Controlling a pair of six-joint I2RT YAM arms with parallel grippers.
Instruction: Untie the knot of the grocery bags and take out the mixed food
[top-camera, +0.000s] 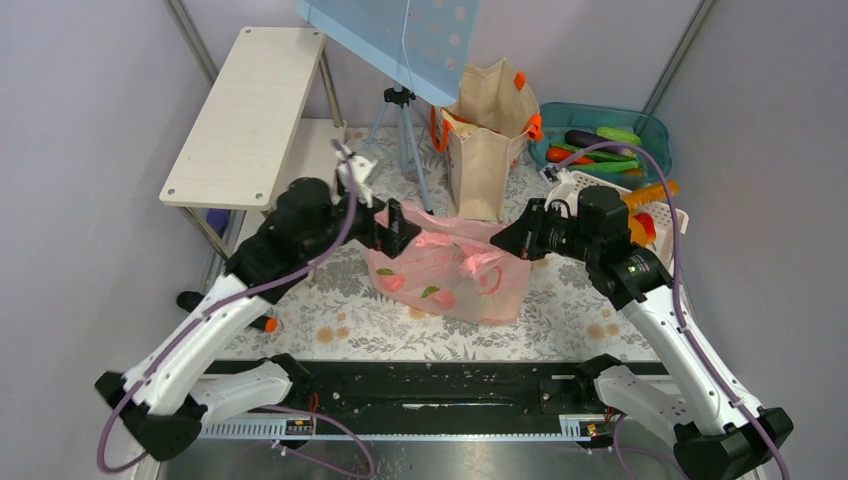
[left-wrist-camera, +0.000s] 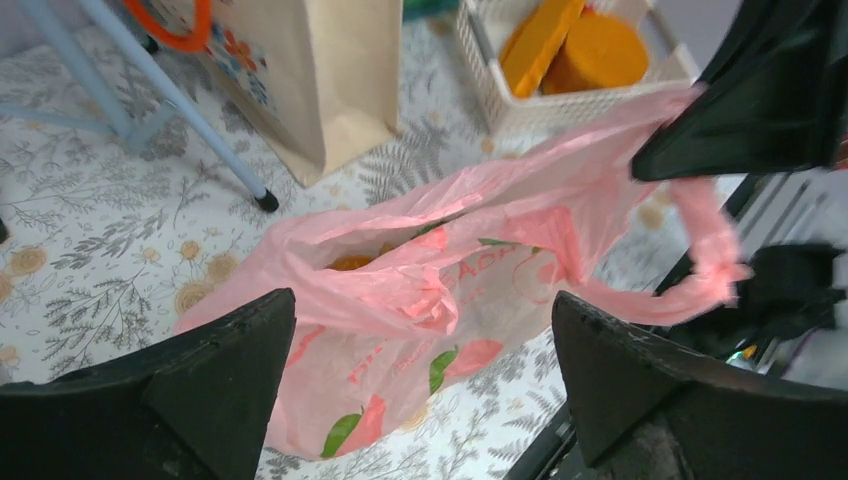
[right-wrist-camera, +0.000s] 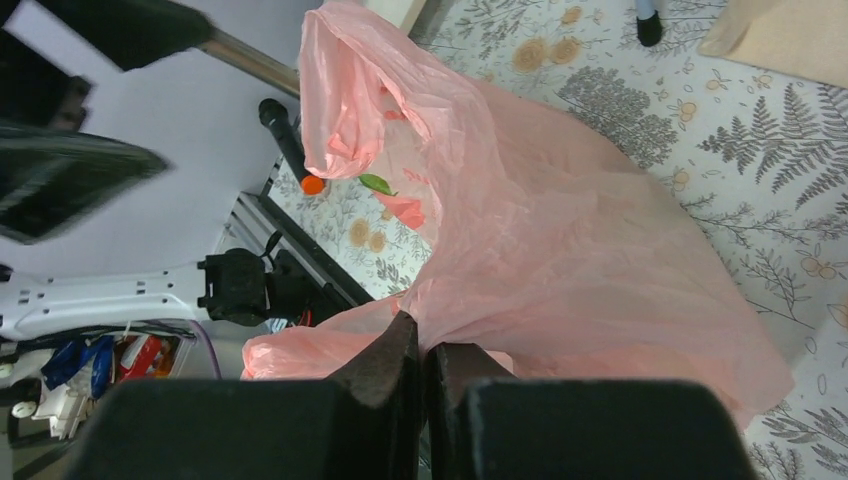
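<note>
Right wrist view: my right gripper (right-wrist-camera: 422, 362) pinches the pink bag's (right-wrist-camera: 560, 240) edge, holding it taut so the mouth stays up. My left gripper (left-wrist-camera: 425, 385) is spread wide above the bag, which lies mid-table in front of the tote (top-camera: 487, 140), food inside.

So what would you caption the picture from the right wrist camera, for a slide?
Right gripper shut on the pink grocery bag, which drapes across the fern-patterned tablecloth.
</note>
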